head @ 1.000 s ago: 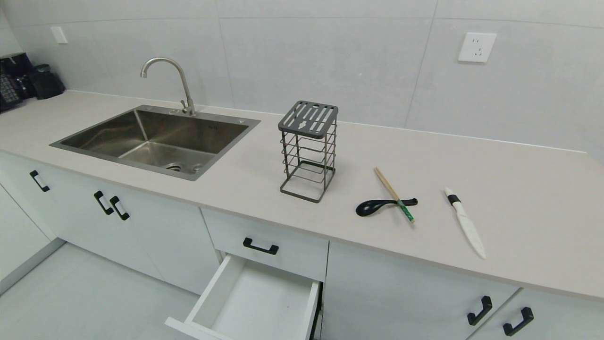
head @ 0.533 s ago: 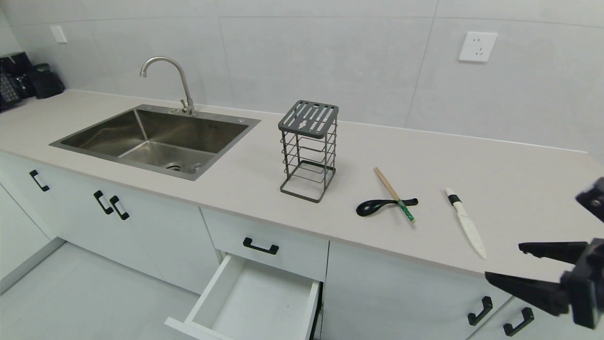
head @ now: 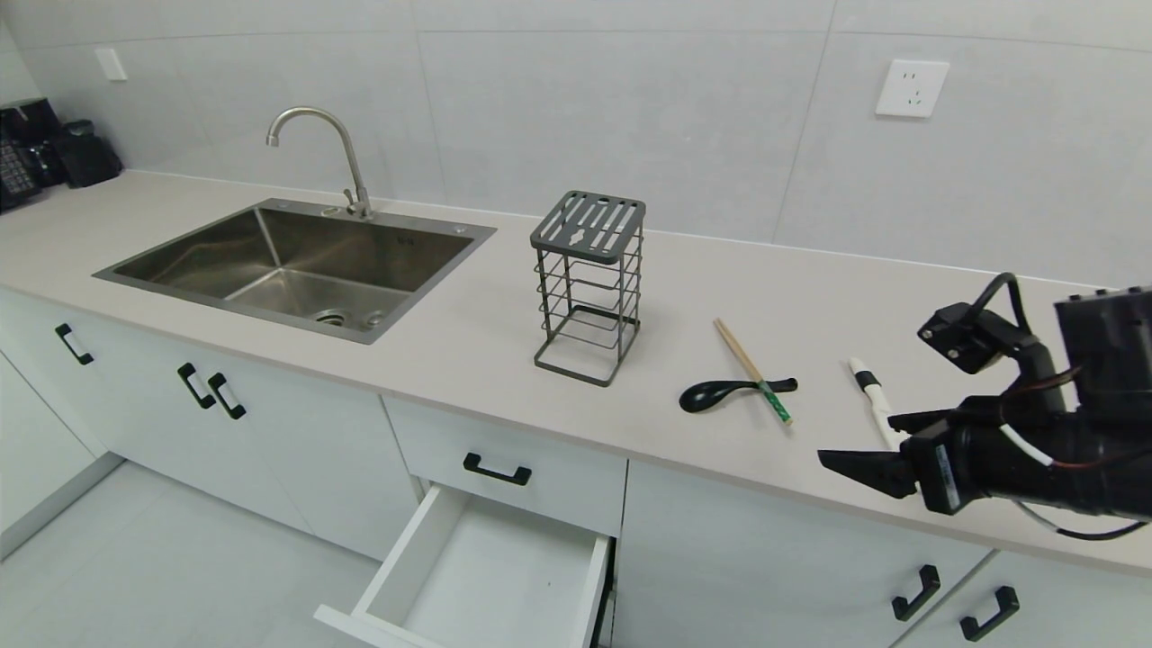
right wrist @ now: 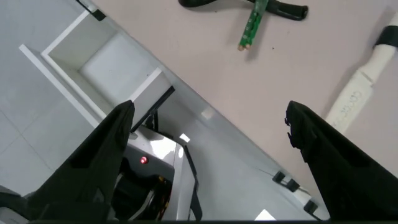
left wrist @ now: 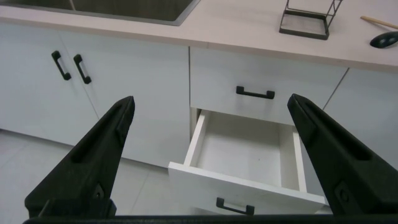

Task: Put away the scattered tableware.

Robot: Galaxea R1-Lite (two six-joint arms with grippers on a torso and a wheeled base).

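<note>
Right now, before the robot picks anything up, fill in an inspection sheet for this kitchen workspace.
Surface: pale counter, tableware loose on its right part.
Job's things: chopsticks lie across the black spoon; white knife to their right, blade partly behind the right gripper; wire rack upright; drawer pulled open below.
Clutter: black appliances at the far-left end.
Grippers: right gripper open near the knife; left gripper open, facing the cabinets.
Cables: black cable looping above the right wrist.
Surroundings: sink, faucet, wall socket.

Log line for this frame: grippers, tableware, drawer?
right gripper open, near knife | left gripper open, facing open drawer | spoon, chopsticks, knife on counter
</note>
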